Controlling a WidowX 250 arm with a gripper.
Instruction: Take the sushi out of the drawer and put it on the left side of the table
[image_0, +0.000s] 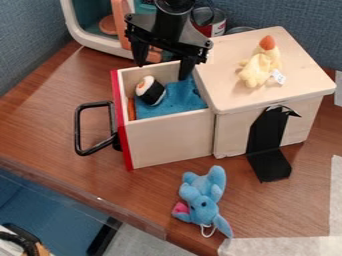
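Now, claw (162, 71) hangs spread open at drawer (170, 140); 1 sushi (150, 91) inside, by blue cloth (175, 99).

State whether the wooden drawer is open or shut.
Open: its red front stands away from the wooden cabinet, and the sushi roll and blue cloth inside show.

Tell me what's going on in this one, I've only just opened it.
A robot arm's gripper hangs over the pulled-out drawer of a small wooden box, its fingers spread with nothing between them. The toy sushi is in the drawer beside some blue cloth, so it has yet to go to the left side of the table. A yellow plush toy sits on top of the box, and a blue one lies in front.
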